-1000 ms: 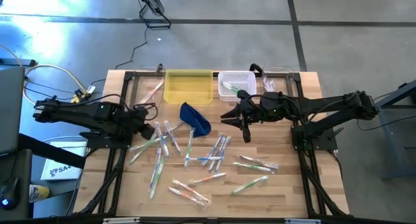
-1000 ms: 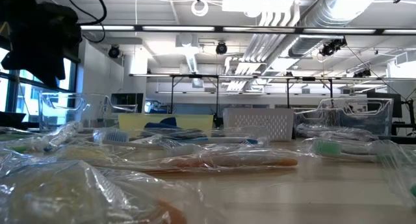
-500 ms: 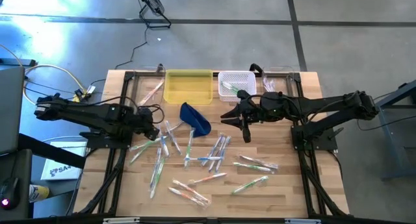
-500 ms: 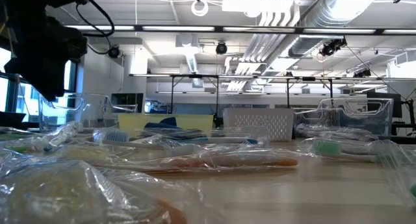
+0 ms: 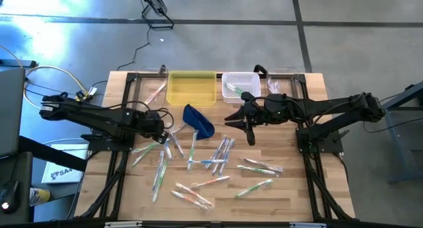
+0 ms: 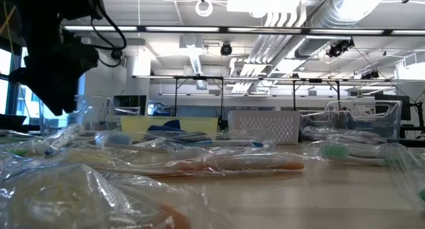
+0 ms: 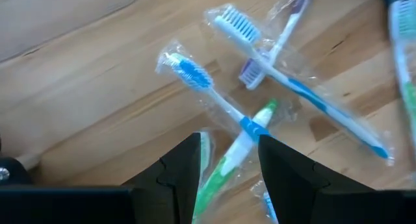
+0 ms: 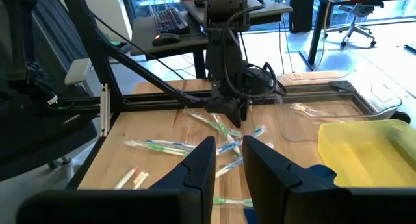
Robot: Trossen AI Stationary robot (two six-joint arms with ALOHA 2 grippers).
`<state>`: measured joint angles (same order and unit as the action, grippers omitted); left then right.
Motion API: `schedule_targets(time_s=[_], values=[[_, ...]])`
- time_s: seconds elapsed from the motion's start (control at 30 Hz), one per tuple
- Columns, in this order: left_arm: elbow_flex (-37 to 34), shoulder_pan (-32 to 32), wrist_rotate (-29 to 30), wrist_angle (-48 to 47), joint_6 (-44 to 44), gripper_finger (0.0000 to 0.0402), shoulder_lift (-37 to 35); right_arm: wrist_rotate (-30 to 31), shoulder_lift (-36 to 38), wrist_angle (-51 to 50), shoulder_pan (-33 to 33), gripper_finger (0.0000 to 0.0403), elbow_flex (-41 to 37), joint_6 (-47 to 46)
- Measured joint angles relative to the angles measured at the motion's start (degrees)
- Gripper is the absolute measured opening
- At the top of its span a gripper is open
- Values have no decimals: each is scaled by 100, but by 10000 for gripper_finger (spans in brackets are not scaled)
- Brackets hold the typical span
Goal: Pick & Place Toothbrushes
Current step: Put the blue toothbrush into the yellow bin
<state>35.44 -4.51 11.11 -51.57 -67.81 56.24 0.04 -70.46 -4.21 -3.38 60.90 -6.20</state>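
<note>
Many toothbrushes in clear wrappers [image 5: 211,158] lie scattered on the wooden table. My left gripper [image 5: 163,127] is open and hovers over the left part of the pile. In the left wrist view its fingers [image 7: 229,143] stand on either side of a green-and-white toothbrush [image 7: 224,120], which lies crossed under a blue one [image 7: 305,97]. In the low view the left gripper [image 6: 60,89] hangs above the table. My right gripper [image 5: 230,119] is open and empty [image 8: 229,146], above the table's middle, pointing toward the left arm.
A yellow bin [image 5: 192,88] and a white basket [image 5: 240,84] holding a toothbrush stand at the far edge, with clear bins at far left [image 5: 153,89] and far right [image 5: 284,82]. A dark blue pouch [image 5: 198,120] lies near the yellow bin.
My left gripper has gone down, over the left part of the toothbrush pile. The toothbrushes have not moved.
</note>
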Motion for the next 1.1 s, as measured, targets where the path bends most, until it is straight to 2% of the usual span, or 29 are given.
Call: schedule_targets(time_s=[0.23,1.1], values=[[0,0,7,163,-252,152,477,0,0,-166,2,70,0,0],[0,0,-7,1233,-239,152,1818,2,0,-168,2,70,0,-22]])
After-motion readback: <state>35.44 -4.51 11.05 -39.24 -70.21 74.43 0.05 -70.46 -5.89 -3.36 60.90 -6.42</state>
